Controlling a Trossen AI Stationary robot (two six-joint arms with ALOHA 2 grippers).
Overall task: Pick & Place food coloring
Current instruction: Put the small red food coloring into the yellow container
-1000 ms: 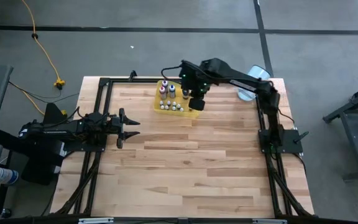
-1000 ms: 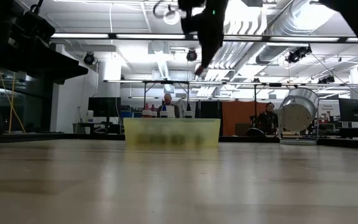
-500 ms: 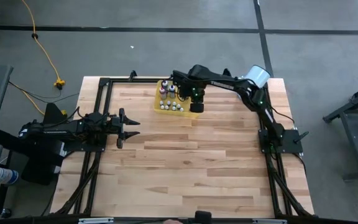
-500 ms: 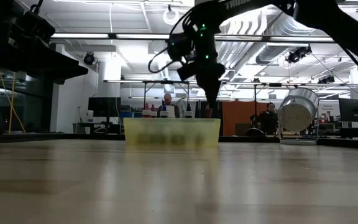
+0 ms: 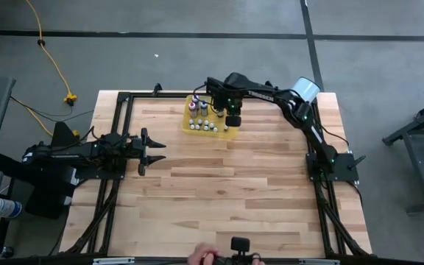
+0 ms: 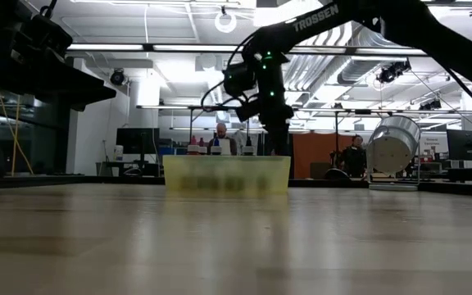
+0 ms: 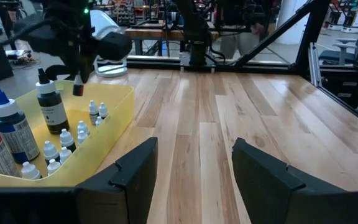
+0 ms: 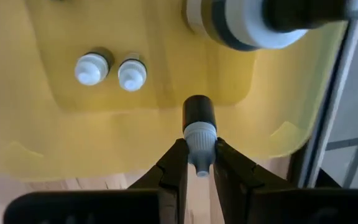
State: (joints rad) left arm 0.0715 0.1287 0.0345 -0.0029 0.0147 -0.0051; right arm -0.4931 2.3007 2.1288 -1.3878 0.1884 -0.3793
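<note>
1. The right end effector [image 8: 199, 163] is over the see-through yellow plastic tray [image 8: 73, 137], which sits at the far side of the wooden tabletop [image 5: 227, 199].
2. It is closed on a tiny dark bottle with a pale cap [image 8: 199, 121]. Its two fingers press on the cap from both sides, and the bottle hangs straight down.
3. The bottle is inside the tray's edges. I cannot tell if its bottom touches the tray floor yet.
4. What changed: a second ago this arm was high up, over the tray's right edge. It has since swung in and come down, and in the low view it is now just above the tray's top edge.
5. So the carrying part looks almost done. I think the next step is to let go of the bottle.
6. Two little white-capped bottles [image 8: 112, 70] stand close by in the tray. Bigger food coloring bottles [image 7: 51, 106] stand farther along, one with a blue cap and one with a black cap.
7. The drop spot has bare floor around it, so the bottle should fit. It is thin, so it could tip over if it is let go from too high.
8. The left end effector [image 5: 149, 151] has not moved. It waits at the left side of the tabletop with its fingers wide apart and nothing in them.
</note>
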